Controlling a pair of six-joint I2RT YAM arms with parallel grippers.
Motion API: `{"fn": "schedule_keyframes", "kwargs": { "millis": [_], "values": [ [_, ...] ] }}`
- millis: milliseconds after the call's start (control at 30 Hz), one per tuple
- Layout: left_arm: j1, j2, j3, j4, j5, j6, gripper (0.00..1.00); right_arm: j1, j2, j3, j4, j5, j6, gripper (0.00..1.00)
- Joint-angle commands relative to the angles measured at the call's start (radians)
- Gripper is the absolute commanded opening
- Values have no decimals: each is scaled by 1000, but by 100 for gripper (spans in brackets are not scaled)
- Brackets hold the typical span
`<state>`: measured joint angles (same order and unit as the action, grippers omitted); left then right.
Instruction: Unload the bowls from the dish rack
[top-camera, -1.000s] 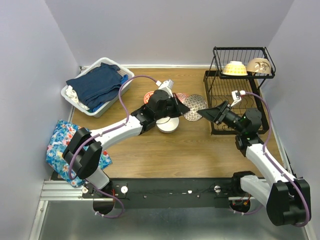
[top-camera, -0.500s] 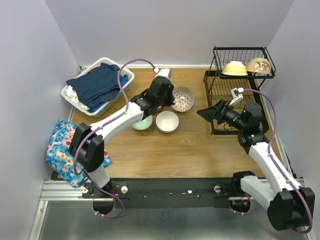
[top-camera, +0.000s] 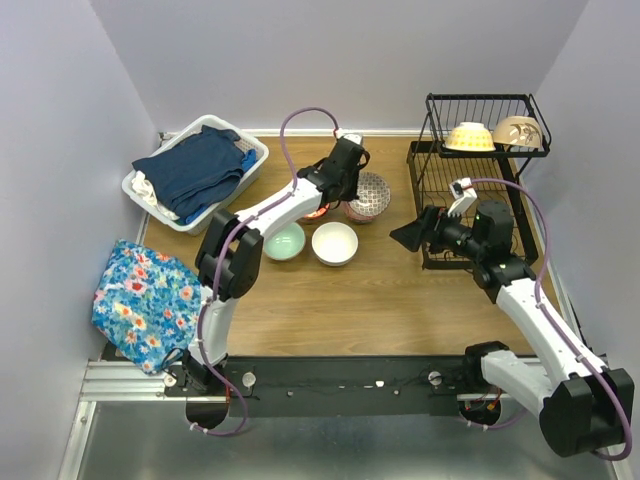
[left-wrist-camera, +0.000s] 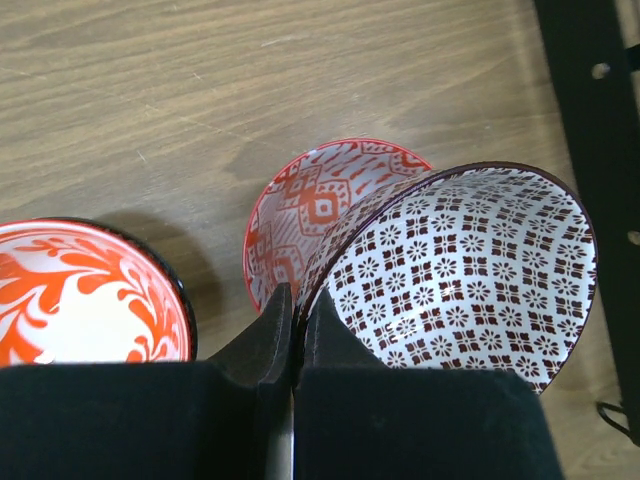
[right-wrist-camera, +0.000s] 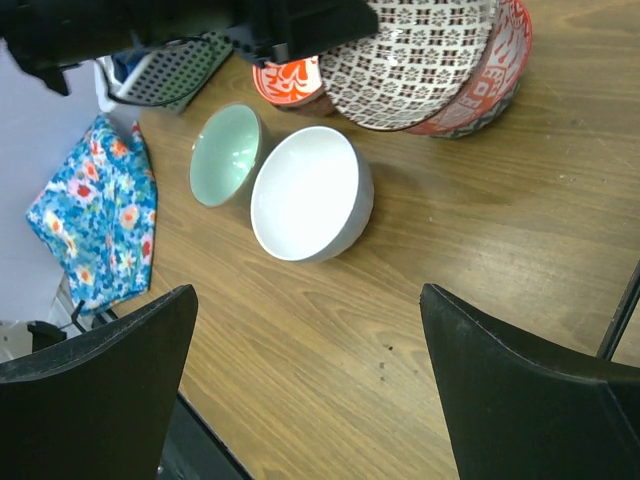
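1. Left wrist view: left jaws pinched tight on rim of dark-patterned bowl (left-wrist-camera: 470, 270), nested tilted in red-patterned bowl (left-wrist-camera: 310, 205) on table (left-wrist-camera: 150, 90).
2. Right jaws wide, holding nothing, over table by white bowl (right-wrist-camera: 310, 195).
3. Yellow bowl (top-camera: 468, 136), beige bowl (top-camera: 517, 131) sit on dish rack (top-camera: 445, 185) top tier.

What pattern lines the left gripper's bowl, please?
The bowl has dark brown flower tiles on white; best in left wrist view.

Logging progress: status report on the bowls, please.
Left gripper shut on dark patterned bowl rim. Right gripper open, empty. Cream-yellow bowl and beige bowl on dish rack, top tier.
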<state>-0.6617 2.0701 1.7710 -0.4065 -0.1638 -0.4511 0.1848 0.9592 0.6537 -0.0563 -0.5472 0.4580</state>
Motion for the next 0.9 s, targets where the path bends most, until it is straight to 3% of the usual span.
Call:
{"fn": "schedule_keyframes", "kwargs": {
  "millis": [0,200,300,400,767,867],
  "values": [
    [14,53,65,34,13,2,2,13,22,40,-33,20,-38,100],
    [25,114,82,78,15,-9,6,16,36,43,-37,12,-45,100],
    [34,133,87,103,46,-11,22,16,45,47,-42,10,-47,100],
    [37,151,100,97,66,-6,32,15,50,49,-47,10,-47,100],
    [39,56,55,80,70,12,64,16,72,92,-86,50,-87,100],
    [37,15,33,80,63,11,66,16,75,113,-109,69,-107,100]
  ]
}}
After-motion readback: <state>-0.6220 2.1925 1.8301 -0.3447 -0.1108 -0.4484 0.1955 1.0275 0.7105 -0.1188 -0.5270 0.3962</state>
